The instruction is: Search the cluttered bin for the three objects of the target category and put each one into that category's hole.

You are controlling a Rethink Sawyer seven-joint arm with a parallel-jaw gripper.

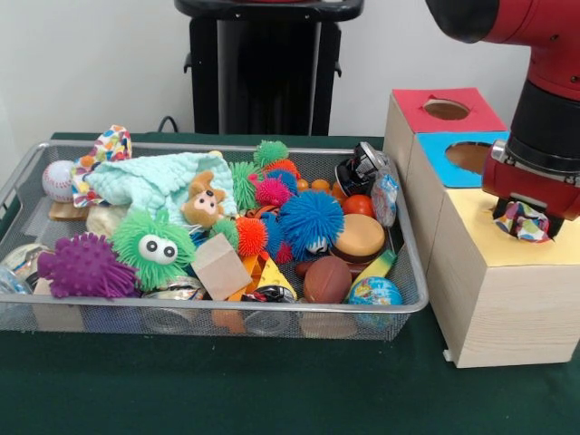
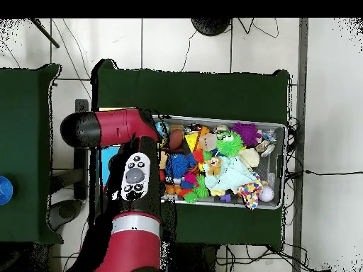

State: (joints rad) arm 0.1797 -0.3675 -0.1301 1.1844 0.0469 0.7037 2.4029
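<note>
Arm down at the right — gripper (image 1: 523,220) closed on a cloth piece (image 1: 523,223)

Red wrist descends from the upper right corner; overhead, the arm (image 2: 131,212) bends left of the scene's middle.

Robotics lab or research test cell, not a home or shop. Evidence: industrial red and black arm (image 1: 544,100) on a black pedestal (image 1: 267,63) at the far side of the counter (image 1: 227,390), which is draped in dark green cloth. Plain white wall behind. Overhead view shows a pale tiled floor (image 2: 330,92) with loose black cables (image 2: 244,32) trailing across it, and a second green-covered surface (image 2: 25,152) at the left. Staged test setup: a wire mesh bin (image 1: 412,304) crammed with mixed toys, beside three pale wooden boxes (image 1: 507,299) with coloured tops and round holes.
</note>
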